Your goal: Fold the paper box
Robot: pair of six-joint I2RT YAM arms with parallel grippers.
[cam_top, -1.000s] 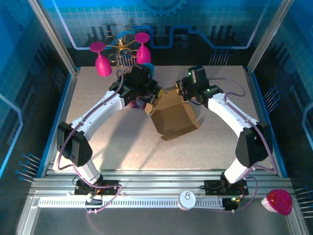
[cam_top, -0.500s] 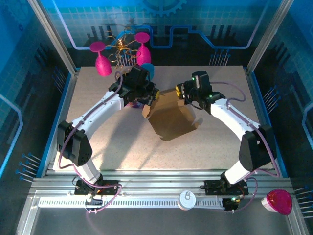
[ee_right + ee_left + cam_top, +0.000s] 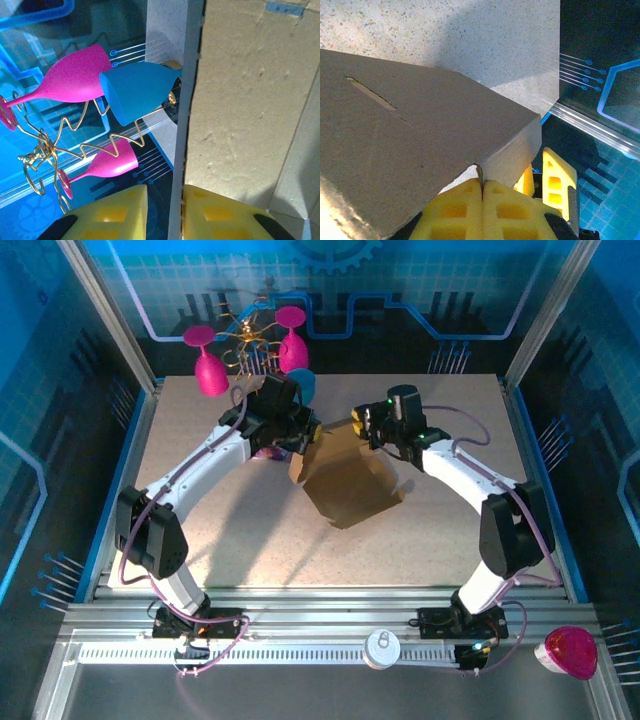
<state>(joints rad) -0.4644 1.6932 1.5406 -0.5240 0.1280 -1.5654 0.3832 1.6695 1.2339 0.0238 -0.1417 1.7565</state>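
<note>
The paper box [image 3: 350, 480] sits in the middle of the bench [image 3: 450, 540], slightly toward the far side. It is partly formed, with one corner pointing toward the near edge and its far end held between the two arms. The left arm [image 3: 200, 470] reaches in from the near left, and the left jaws meet the box's far-left corner. From the left wrist, the yellow fingers [image 3: 460, 205] are pressed together with no gap. A corner of a brown panel [image 3: 395, 135] with a narrow slot cut in it is pinched in the seam between them. The right arm [image 3: 460, 470] curves in from the near right, and the right jaws are at the box's far edge. From the right wrist, a cardboard panel [image 3: 240, 100] stands edge-on between the two yellow pads [image 3: 225, 215]. The right jaws are apart around it, with a dark slit showing between the panel's edge and the pad on the left of that view. Beyond the box at the far edge of the bench, a gold wire rack [image 3: 250, 340] holds two pink goblets [image 3: 207, 370] and a blue goblet [image 3: 135, 90]. A white round lid [image 3: 382, 648] and a pink object [image 3: 570, 652] lie on the near rail by the arm bases.
</note>
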